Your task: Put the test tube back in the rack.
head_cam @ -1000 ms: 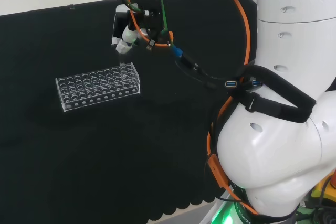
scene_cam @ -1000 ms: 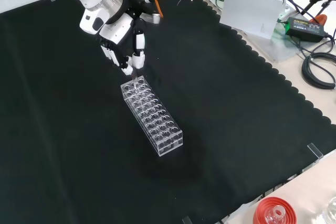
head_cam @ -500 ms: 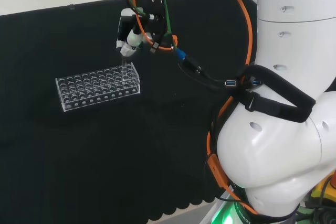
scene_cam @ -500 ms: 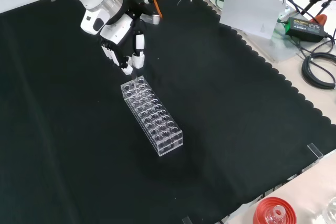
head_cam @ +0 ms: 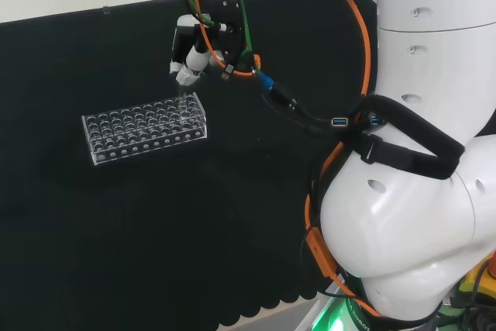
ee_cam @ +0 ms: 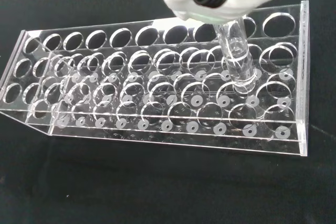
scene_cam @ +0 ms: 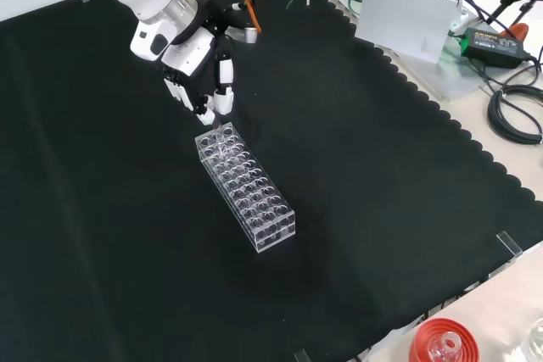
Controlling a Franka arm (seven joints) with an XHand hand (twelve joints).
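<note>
The test tube (ee_cam: 235, 59) hangs pinched in the curled fingers of the robot hand (scene_cam: 204, 64), its rounded bottom already low among the holes at the end of the clear rack (scene_cam: 246, 188) nearest the hand. To seat it well, I judge the tube should stay upright, line up with one top hole and its lower mate, then sink straight before release. Around the rack the table (scene_cam: 382, 209) wears black cloth; beyond the cloth's scalloped edge lie cables (scene_cam: 517, 112) and a red ribbed stand (scene_cam: 441, 341).

A red ribbed stand (scene_cam: 443, 341) sits beside clear glassware.
</note>
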